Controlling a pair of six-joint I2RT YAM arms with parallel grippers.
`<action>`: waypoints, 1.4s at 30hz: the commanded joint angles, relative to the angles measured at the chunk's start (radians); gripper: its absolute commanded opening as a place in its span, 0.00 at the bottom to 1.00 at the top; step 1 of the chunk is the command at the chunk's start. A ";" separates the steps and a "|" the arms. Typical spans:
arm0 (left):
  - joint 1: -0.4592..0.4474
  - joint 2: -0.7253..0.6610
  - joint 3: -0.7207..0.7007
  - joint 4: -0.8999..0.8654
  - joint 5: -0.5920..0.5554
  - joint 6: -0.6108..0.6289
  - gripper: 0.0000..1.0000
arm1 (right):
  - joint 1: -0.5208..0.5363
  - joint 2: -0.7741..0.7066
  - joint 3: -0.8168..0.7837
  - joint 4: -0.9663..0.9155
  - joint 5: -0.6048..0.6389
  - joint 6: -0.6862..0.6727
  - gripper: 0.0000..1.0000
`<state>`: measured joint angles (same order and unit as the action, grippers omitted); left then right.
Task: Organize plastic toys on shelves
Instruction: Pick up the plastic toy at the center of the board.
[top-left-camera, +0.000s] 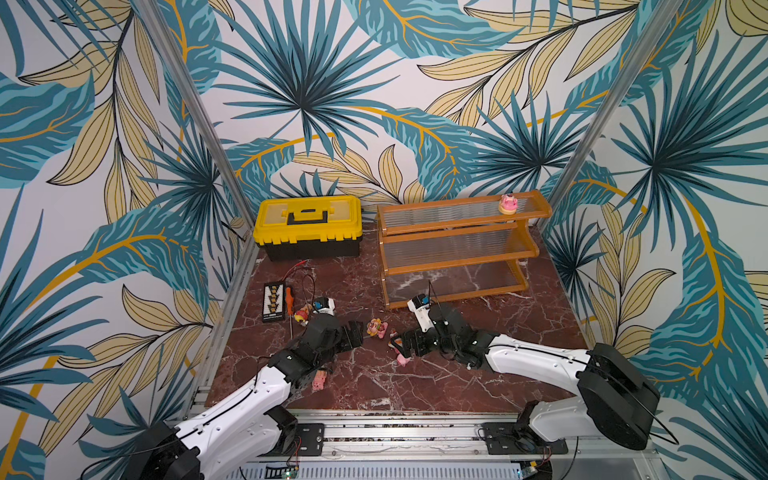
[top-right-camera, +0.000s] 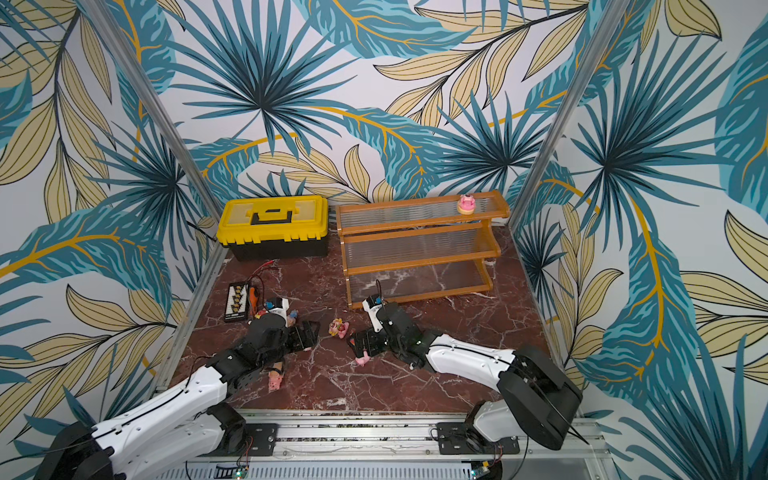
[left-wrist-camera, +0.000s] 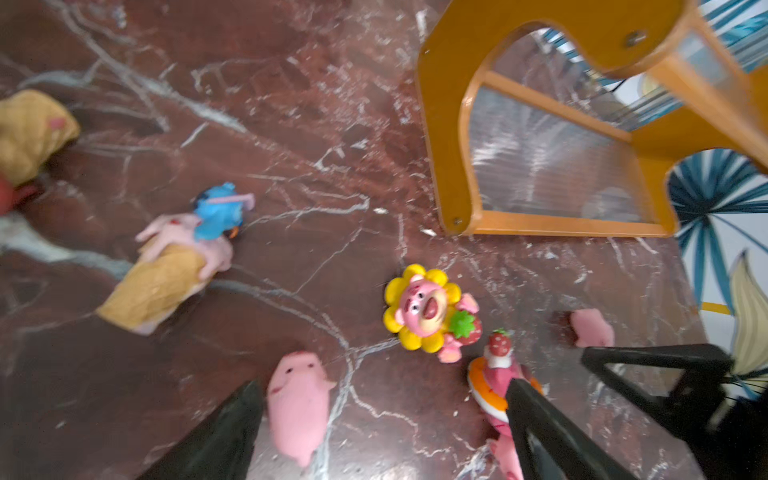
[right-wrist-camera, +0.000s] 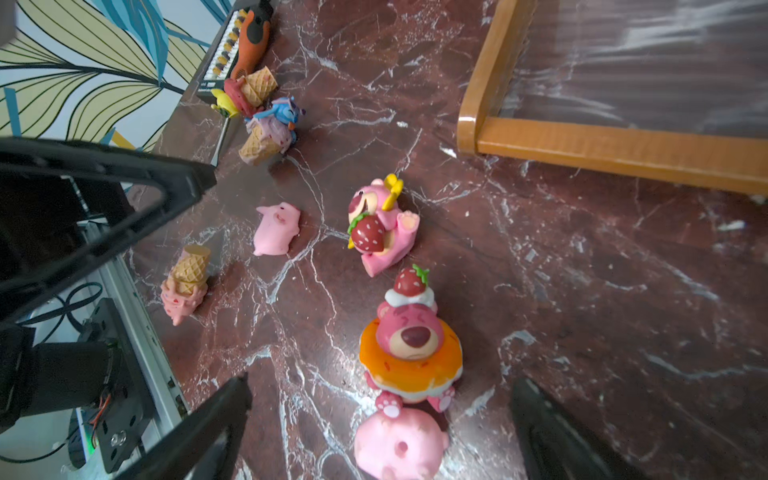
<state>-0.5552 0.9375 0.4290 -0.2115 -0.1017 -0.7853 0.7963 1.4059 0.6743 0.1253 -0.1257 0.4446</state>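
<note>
Left hand (left-wrist-camera: 384, 388) spread, empty, near a pink piglet (left-wrist-camera: 297, 405); right hand (right-wrist-camera: 382, 384) spread, empty, near the donut bear (right-wrist-camera: 409, 349). 1 toy (top-left-camera: 508, 203) stands on the shelves' (top-left-camera: 449, 228) top tier; others lie on the surface (top-left-camera: 374, 390)

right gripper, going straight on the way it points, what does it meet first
Most likely the pink bear in an orange doughnut ring, just ahead of the open right gripper, roughly centred between its jaws. The plain pink piglet toy lies beside it. Depth is hard to judge.

Bright even lighting, soft shadows, motion-blurred left wrist view, fisheye distortion at edges
</note>
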 joint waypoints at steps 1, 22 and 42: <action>0.053 0.016 0.089 -0.199 0.013 -0.003 0.94 | 0.001 0.038 0.051 -0.046 0.050 -0.015 0.99; 0.210 0.171 0.172 -0.006 0.316 -0.037 0.94 | 0.048 0.285 0.292 -0.418 0.095 -0.023 0.77; 0.209 0.159 0.156 0.029 0.330 -0.060 0.94 | 0.058 0.471 0.497 -0.559 0.136 -0.066 0.72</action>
<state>-0.3496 1.1160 0.5697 -0.1982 0.2249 -0.8452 0.8494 1.8687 1.1652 -0.3737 -0.0078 0.3954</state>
